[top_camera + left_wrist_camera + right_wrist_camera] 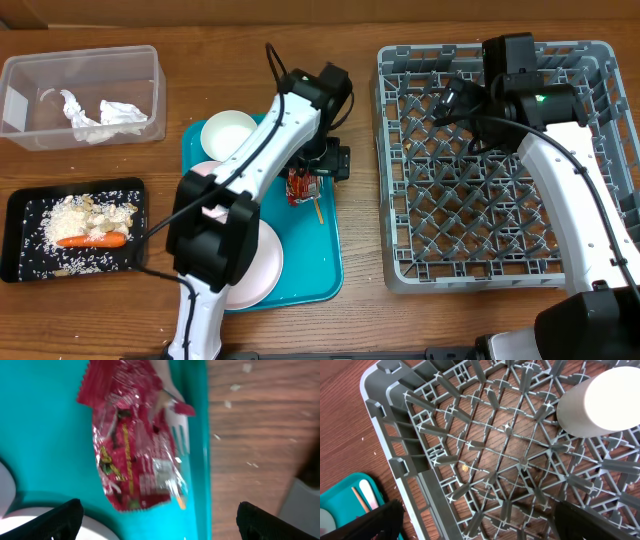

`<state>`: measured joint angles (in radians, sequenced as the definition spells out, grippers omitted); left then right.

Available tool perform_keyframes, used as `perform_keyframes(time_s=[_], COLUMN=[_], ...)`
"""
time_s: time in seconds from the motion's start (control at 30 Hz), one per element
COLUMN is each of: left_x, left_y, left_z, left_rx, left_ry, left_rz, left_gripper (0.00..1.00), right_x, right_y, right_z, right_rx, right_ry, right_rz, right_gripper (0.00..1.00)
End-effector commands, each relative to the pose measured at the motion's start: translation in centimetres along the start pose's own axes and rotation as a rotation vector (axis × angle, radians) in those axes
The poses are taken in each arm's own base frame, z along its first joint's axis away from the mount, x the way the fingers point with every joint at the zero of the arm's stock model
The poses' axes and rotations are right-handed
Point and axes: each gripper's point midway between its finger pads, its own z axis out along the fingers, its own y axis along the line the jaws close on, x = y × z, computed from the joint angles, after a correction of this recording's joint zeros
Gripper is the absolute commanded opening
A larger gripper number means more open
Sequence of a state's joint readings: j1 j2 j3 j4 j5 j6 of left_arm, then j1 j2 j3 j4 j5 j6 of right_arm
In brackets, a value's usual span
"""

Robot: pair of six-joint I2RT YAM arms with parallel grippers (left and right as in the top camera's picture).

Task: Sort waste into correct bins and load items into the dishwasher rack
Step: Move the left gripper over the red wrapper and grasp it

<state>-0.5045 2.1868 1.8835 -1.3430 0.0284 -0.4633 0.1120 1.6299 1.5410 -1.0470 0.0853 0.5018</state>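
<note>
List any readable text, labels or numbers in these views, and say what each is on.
Nothing can be read in any view.
Wrapper: yellow and white print, too blurred to read.
Tub: white sticker on its left wall, too small to read, if it is printed at all.
Nothing else shows any text.

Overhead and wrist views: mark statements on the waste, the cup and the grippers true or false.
The crumpled napkin lies in the clear tub. True.
The red wrapper lies on the teal tray, under the open left gripper. True.
The carrot piece lies on the teal tray. False: the carrot piece is in the black tray, with rice.
The right gripper is shut on the white cup. False: it is open, and the white cup stands in the rack, untouched.
</note>
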Motion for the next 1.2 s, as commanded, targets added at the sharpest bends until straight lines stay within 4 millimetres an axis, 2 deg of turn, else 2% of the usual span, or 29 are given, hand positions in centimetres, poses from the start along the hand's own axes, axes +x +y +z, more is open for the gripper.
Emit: perform_keyframes(time_s=[0.0,0.27,0.53,0.67,1.0,1.17], left_x=[-0.3,-1.6,-1.1,-1.2,-0.9,-0.3], left_y=[0.6,0.5,0.1,0.1,0.5,0.6], left_z=[1.7,2.1,3.8,3.9,4.2,4.8], left_rx=[-0.051,-0.056,-0.075,-0.080,-0.108,-0.117], left_ry=[0.014,-0.032,0.005,0.000,0.004,0.020], left_rz=[-0.040,-0.039,-0.024,-0.023,-0.016,-0.010], left_gripper=[1.00,0.79,0.77,0.76,0.59,0.55], right_x=[-0.7,-0.7,-0.7,-0.7,-0.7,-0.7], right_y=[0.3,0.3,0.3,0.3,0.3,0.3], right_z=[-1.3,-1.3,-1.3,-1.3,-1.3,-1.3], right_rx=[-0.021,-0.021,-0.021,-0.021,-0.021,-0.021], right_ry=[-0.036,-0.036,-0.036,-0.036,-0.036,-0.036], right_rz=[0.011,0.011,0.011,0.011,0.011,0.011], right_gripper=[1.00,1.00,1.00,1.00,1.00,1.00])
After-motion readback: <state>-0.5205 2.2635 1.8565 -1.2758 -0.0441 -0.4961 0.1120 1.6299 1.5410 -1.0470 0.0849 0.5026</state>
